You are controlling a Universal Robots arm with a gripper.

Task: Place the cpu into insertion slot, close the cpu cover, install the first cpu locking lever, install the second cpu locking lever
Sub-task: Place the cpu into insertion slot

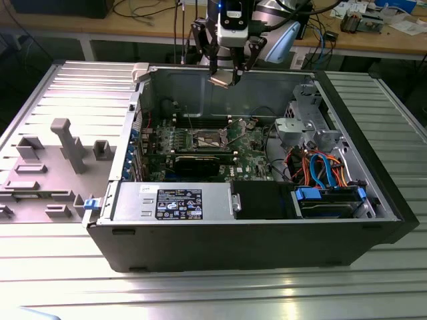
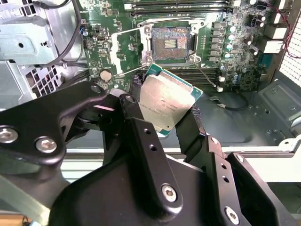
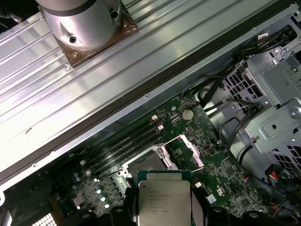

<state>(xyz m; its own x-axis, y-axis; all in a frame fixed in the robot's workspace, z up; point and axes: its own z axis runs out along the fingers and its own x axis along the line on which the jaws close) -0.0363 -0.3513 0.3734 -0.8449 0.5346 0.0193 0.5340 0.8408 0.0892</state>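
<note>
We record one gripper (image 1: 225, 79), and it is pinching one cpu (image 2: 164, 101) by opposite edges between its two fingers (image 2: 136, 110). The chip's dull metal top faces both wrist cameras. In the second wrist view it sits tilted.

In the exterior view the chip hangs in the air in front of the far wall of one open computer case (image 1: 267, 247), well clear of the green motherboard (image 1: 253, 150) inside. The case lies on its side on a ribbed metal surface (image 1: 200, 293).

We count one insertion slot (image 2: 170, 43) on the board. Its dark centre is bare, and nothing is seated in it. One cpu cover (image 2: 116, 52) stands swung open just beside the slot (green board shows through its square window). One round coin battery (image 2: 106, 74) sits on the board near the cover.
</note>
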